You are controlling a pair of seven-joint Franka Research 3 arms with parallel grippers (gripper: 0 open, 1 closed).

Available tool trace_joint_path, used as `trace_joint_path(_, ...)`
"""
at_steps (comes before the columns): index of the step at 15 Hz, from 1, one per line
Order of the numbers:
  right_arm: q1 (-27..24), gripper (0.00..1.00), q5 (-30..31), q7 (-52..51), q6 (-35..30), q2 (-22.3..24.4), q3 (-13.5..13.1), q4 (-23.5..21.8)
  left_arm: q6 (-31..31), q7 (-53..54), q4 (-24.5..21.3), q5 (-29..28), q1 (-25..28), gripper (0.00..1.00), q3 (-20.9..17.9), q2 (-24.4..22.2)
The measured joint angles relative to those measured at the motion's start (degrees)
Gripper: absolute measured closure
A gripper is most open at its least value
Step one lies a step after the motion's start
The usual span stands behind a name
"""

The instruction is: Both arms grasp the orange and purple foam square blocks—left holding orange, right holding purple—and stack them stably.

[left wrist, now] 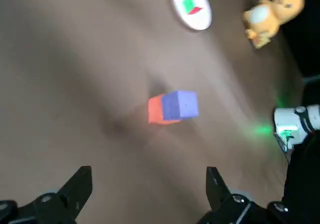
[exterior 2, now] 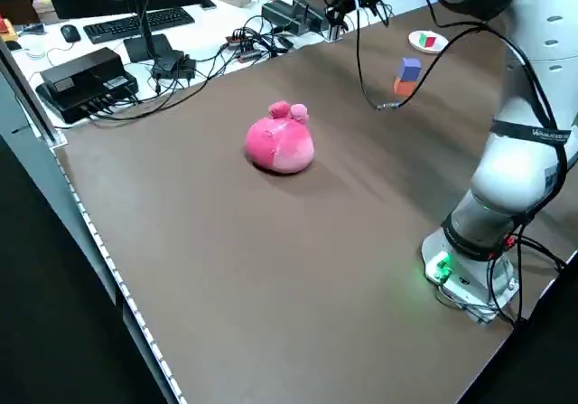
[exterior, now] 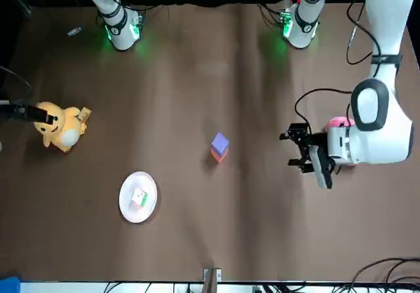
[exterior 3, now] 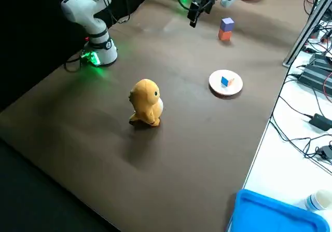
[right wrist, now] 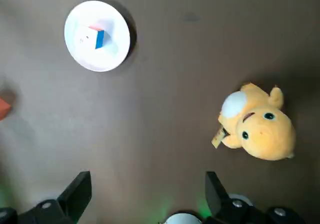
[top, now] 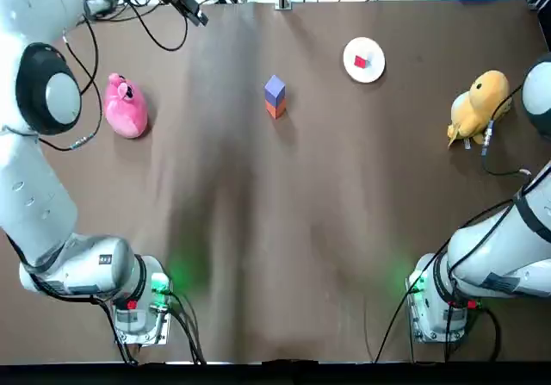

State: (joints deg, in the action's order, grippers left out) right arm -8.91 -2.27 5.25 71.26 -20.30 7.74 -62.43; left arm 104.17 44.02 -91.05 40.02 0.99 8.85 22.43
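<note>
Already the purple block (top: 275,88) sits squarely atop the orange block (top: 275,108), toward the far middle of the bench (top: 258,230). The left gripper (left wrist: 145,191) hovers apart from the stack, fingers spread. The right gripper (right wrist: 145,194), likewise spread, hangs near the yellow plush (right wrist: 257,129).

From the front, the left arm (exterior: 377,132) hides most of the pink toy (exterior: 336,121). The picture's edge cuts off most of the right gripper (exterior: 29,113) by the yellow toy (exterior: 62,126). From overhead, the purple block (top: 275,87) covers only the top of the orange block (top: 275,108). The right wrist view catches only a corner of the orange block. The faces of the cube (top: 361,61) on the plate (top: 373,72) are clear enough to tell.
</note>
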Motion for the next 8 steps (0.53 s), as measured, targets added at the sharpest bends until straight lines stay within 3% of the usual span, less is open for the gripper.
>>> trace_joint_path(6,0.7,0.00,1.5,-3.6,5.8,6.9,-0.5,-10.2,-4.9,-38.7,-0.1,-16.2,-0.1,0.00,0.2,-4.8)
trace_joint_path(8,0.4,0.00,1.5,-5.5,6.8,9.3,-1.0,-13.3,-6.3,-47.0,-0.2,-21.0,-0.2,0.00,0.5,-5.9)
